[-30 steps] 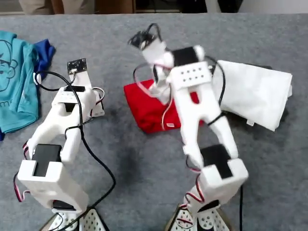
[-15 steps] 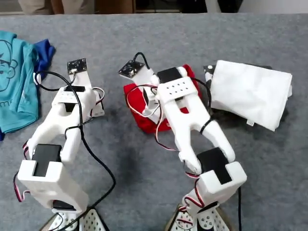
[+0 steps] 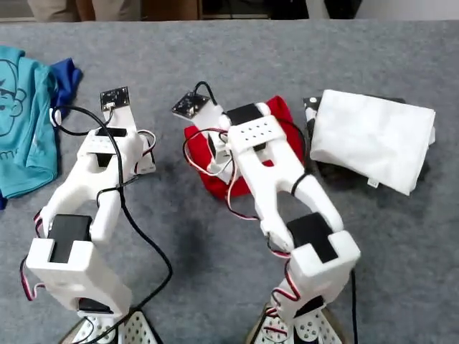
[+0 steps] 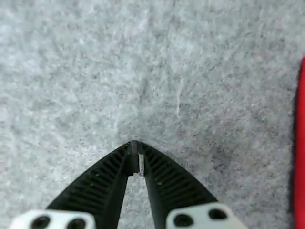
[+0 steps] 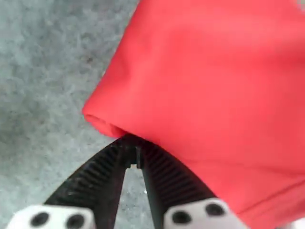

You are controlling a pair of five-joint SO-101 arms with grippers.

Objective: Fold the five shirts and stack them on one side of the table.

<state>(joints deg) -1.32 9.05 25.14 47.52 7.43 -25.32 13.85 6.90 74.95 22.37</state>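
A folded red shirt [image 3: 204, 172] lies mid-table, partly under my right arm [image 3: 262, 143]. In the right wrist view my right gripper [image 5: 133, 145] is shut, its tips touching the red shirt's [image 5: 205, 86] folded edge, with no cloth seen between the fingers. My left gripper [image 4: 135, 148] is shut over bare grey felt, with the red shirt's edge [image 4: 301, 143] off to one side. The left arm [image 3: 107, 154] stands left of the red shirt. A folded white shirt [image 3: 373, 140] rests on a dark one [image 3: 337, 170] at the right. Teal [image 3: 21, 115] and blue [image 3: 66, 79] shirts lie at the far left.
Grey felt covers the table [image 3: 165, 64]. Black and red cables [image 3: 147, 244] hang off both arms. Open felt lies along the back and between the two arms' bases.
My right arm has swung left and come down across the red shirt, bringing its wrist camera to the shirt's left end. The left arm and the shirts have kept still.
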